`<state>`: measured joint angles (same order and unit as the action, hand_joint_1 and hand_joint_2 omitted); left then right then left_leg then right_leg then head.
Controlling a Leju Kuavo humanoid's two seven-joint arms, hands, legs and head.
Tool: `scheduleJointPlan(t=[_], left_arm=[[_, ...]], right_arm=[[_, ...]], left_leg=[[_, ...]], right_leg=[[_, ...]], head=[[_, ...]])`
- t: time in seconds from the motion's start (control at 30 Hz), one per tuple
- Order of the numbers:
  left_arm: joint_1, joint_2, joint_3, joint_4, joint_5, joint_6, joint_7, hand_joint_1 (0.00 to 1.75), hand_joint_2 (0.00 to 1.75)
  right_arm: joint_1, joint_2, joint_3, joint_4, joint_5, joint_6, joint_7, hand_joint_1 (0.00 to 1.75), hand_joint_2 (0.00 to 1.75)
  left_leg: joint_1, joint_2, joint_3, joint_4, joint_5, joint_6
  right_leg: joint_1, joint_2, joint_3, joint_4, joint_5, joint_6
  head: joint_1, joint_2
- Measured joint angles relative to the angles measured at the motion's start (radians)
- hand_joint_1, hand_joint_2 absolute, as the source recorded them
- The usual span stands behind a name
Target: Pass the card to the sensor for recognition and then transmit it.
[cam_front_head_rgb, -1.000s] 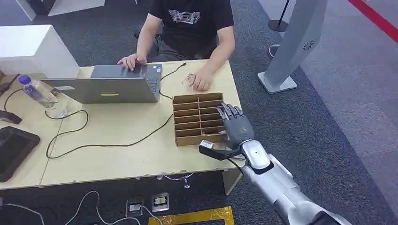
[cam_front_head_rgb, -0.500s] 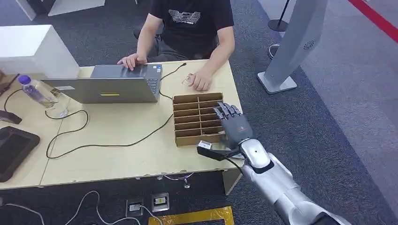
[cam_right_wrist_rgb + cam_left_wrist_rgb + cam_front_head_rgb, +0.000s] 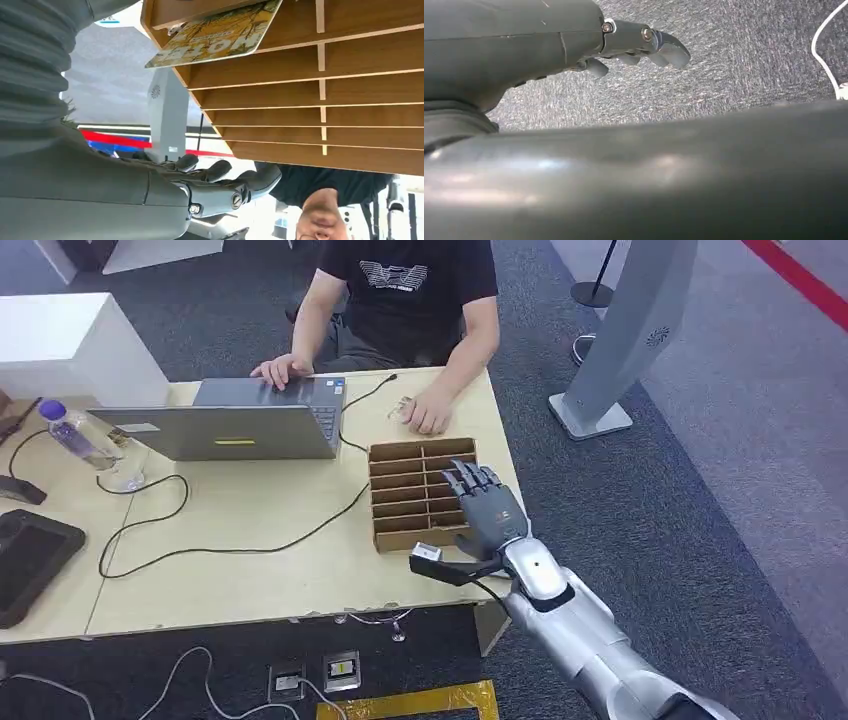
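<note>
A wooden slotted box (image 3: 405,490) stands on the table's right end. In the right wrist view a yellow printed card (image 3: 215,35) leans in one of the box's slots (image 3: 350,90), sticking out past the box's corner. My right hand (image 3: 485,505) hovers over the box's right column with fingers spread and nothing held; its fingertips (image 3: 225,182) are apart from the card. My left hand (image 3: 639,45) hangs over grey carpet, fingers loosely extended and empty. A flat black device (image 3: 25,555) lies at the table's left edge.
A person sits across the table, one hand on a grey laptop (image 3: 240,420), the other resting just beyond the box. A black cable (image 3: 230,540) loops over the tabletop. A water bottle (image 3: 75,435) stands at the left. A grey pillar (image 3: 640,330) rises on the right.
My right hand has slid leftward over the box's right column and drawn slightly back toward me. The person and the table's objects have not moved.
</note>
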<state>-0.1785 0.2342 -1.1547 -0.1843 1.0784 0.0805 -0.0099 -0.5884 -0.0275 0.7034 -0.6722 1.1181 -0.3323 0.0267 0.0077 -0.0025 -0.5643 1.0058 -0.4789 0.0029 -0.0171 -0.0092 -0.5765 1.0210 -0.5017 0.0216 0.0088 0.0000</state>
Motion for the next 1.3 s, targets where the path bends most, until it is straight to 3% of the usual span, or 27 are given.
scheduleJointPlan(t=[0.03,0.07,0.1,0.53,0.77,1.3], left_arm=[[0.000,0.000,0.000,0.000,-0.001,0.000,0.000,0.00,0.00],[0.000,0.000,0.000,0.000,-0.002,0.000,0.000,0.00,0.00],[0.000,0.000,0.000,0.000,-0.003,0.000,0.000,0.00,0.00],[0.000,0.008,0.000,0.000,-0.015,0.001,0.000,0.00,0.00],[-0.001,0.008,0.000,0.000,-0.025,0.001,-0.001,0.00,0.00],[-0.003,0.008,0.000,0.000,-0.029,0.004,-0.004,0.00,0.00]], right_arm=[[0.000,0.000,0.000,0.000,-0.002,0.000,0.000,0.00,1.75],[0.000,-0.001,0.000,0.000,-0.002,0.000,0.001,0.42,1.75],[0.000,-0.002,0.000,0.000,-0.003,0.000,0.003,1.75,1.75],[-0.007,-0.018,-0.002,-0.009,-0.006,0.035,0.012,1.75,1.75],[0.039,-0.008,0.008,-0.044,-0.012,0.069,-0.011,1.75,1.75],[0.089,0.008,0.043,-0.095,-0.041,0.074,-0.008,1.75,1.75]], left_leg=[[0.000,0.000,0.000,0.000,0.000,0.000],[0.000,0.000,0.000,0.000,0.000,0.000],[0.000,0.000,0.000,0.000,0.000,0.000],[0.000,0.000,0.000,0.000,0.000,0.000],[0.000,0.000,0.000,0.000,0.000,0.000],[0.000,0.000,0.000,0.000,-0.001,-0.001]], right_leg=[[0.000,0.000,0.000,0.000,0.000,0.000],[0.000,0.000,0.000,0.000,0.000,0.000],[0.000,0.000,0.000,0.000,0.000,0.000],[0.000,0.000,0.000,0.000,0.000,0.000],[0.000,0.000,0.000,0.000,0.000,0.000],[0.000,0.001,0.000,0.000,0.000,-0.001]], head=[[0.000,0.000],[0.000,0.000],[0.000,0.000],[0.000,0.000],[0.000,0.000],[0.000,0.000]])
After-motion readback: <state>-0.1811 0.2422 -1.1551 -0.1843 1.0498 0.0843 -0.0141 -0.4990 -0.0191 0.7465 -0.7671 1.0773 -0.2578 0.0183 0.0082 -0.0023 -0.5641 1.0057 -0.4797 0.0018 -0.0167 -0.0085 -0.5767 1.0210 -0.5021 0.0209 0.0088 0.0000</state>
